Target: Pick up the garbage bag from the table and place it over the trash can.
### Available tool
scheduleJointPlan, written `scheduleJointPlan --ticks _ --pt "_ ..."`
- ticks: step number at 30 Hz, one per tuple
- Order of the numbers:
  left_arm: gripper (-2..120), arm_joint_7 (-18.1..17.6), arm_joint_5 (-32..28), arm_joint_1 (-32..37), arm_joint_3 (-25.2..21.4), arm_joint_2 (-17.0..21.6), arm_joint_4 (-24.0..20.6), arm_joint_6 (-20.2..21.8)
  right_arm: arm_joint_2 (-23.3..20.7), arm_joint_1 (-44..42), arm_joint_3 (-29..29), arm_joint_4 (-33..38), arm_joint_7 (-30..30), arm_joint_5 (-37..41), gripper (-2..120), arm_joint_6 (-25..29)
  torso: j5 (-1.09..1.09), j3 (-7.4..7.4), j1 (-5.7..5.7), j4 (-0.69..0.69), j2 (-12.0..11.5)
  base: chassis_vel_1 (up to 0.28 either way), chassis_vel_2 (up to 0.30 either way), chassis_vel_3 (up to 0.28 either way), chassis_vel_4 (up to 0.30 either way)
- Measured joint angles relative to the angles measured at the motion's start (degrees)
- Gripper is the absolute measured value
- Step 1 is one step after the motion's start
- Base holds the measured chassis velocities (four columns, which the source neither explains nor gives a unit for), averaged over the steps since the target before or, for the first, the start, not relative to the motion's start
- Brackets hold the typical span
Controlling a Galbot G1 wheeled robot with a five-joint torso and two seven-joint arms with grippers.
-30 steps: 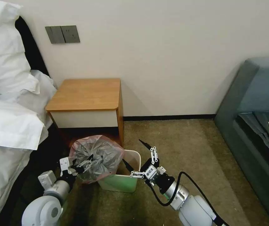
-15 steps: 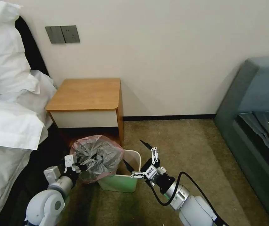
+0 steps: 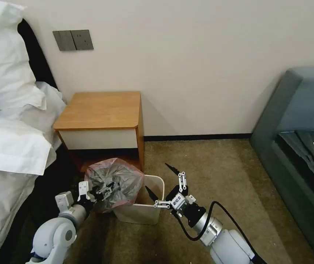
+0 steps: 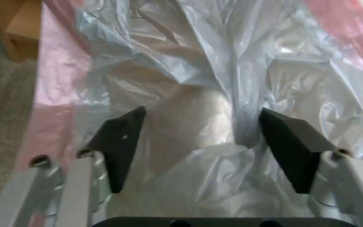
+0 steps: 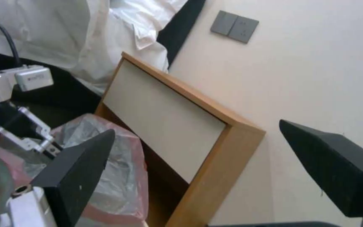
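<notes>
The garbage bag (image 3: 117, 178), crinkled grey plastic with a pink-red band, bulges over the left half of the cream trash can (image 3: 139, 215) on the carpet in front of the table (image 3: 100, 110). My left gripper (image 3: 104, 190) is open and pushed into the bag's left side. In the left wrist view its dark fingertips (image 4: 118, 142) stand wide apart, and the bag's plastic (image 4: 215, 63) lies beyond and between them. My right gripper (image 3: 157, 177) hangs open just above the can's right rim (image 3: 160, 180), holding nothing. Its black fingers (image 5: 78, 167) frame the table's white drawer front (image 5: 164, 123) and the bag (image 5: 110, 176).
A bed with white pillows (image 3: 10, 143) lies close on the left. A grey sofa (image 3: 303, 146) stands at the right. Open carpet (image 3: 208, 165) lies between the can and the sofa. The wall (image 3: 201, 66) carries a switch plate (image 3: 72, 39).
My left gripper has moved right, deeper against the bag, and the bag has shifted a little with it. My right gripper has barely moved, still open.
</notes>
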Motion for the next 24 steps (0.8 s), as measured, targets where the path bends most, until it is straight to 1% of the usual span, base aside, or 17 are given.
scheduleJointPlan --ticks 2,4,5,8,9,11,12,13,14,15,20,24 --pt "61 0.19 0.05 0.08 0.06 -0.14 0.12 0.8 0.01 -0.16 0.19 0.22 0.0 -0.01 100 0.07 0.0 0.0 0.0 0.0 0.0 0.0 0.0 0.0 0.0" --pt "51 0.3 0.29 0.27 0.19 -0.31 0.18 1.12 0.02 -0.32 0.3 0.47 0.0 -0.01 100 0.1 0.0 0.01 0.0 0.0 0.0 0.0 0.0 0.0 0.0" --pt "51 0.3 0.29 0.27 0.19 -0.31 0.18 1.12 0.02 -0.32 0.3 0.47 0.0 -0.01 100 0.1 0.0 0.01 0.0 0.0 0.0 0.0 0.0 0.0 0.0" --pt "37 0.32 0.55 0.39 0.28 -0.56 0.21 1.19 0.08 -0.58 0.43 0.6 -0.01 -0.09 100 0.28 0.0 0.0 0.0 0.0 0.0 0.0 0.0 0.0 0.0" --pt "37 0.32 0.55 0.39 0.28 -0.56 0.21 1.19 0.08 -0.58 0.43 0.6 -0.01 -0.09 100 0.28 0.0 0.0 0.0 0.0 0.0 0.0 0.0 0.0 0.0" --pt "25 0.11 0.66 0.54 0.28 -0.71 0.19 1.18 0.14 -0.79 0.49 0.62 -0.02 -0.2 100 0.47 0.0 0.0 0.0 0.0 0.0 0.0 0.0 0.0 0.0" --pt "25 0.11 0.66 0.54 0.28 -0.71 0.19 1.18 0.14 -0.79 0.49 0.62 -0.02 -0.2 100 0.47 0.0 0.0 0.0 0.0 0.0 0.0 0.0 0.0 0.0" --pt "22 0.02 0.71 0.65 0.27 -0.75 0.12 1.15 0.15 -0.83 0.52 0.64 -0.02 -0.22 100 0.51 0.01 0.0 0.0 0.0 0.0 0.0 0.0 0.0 0.0" --pt "16 -0.09 0.85 0.9 0.23 -0.82 -0.14 1.07 0.15 -0.85 0.57 0.64 -0.02 -0.23 100 0.57 0.0 0.0 0.0 0.0 0.0 0.0 0.0 0.0 0.0" --pt "13 -0.2 1.07 1.22 0.1 -0.95 -0.46 0.99 0.14 -0.85 0.59 0.64 -0.02 -0.24 100 0.61 0.0 0.0 0.0 0.0 0.0 0.0 0.0 0.0 0.0" --pt "12 -0.37 2.06 2.12 -0.43 -1.38 -1.48 0.32 0.25 -0.71 0.38 0.65 -0.04 -0.28 100 0.65 0.0 0.0 0.0 0.0 0.0 0.0 0.0 0.0 0.0" --pt "12 -0.72 3.83 3.22 -1.37 -2.6 -2.86 -1.34 0.68 -0.3 -0.54 0.56 0.05 -0.15 100 0.67 0.0 0.0 0.0 0.0 0.0 0.0 0.0 0.0 0.0"
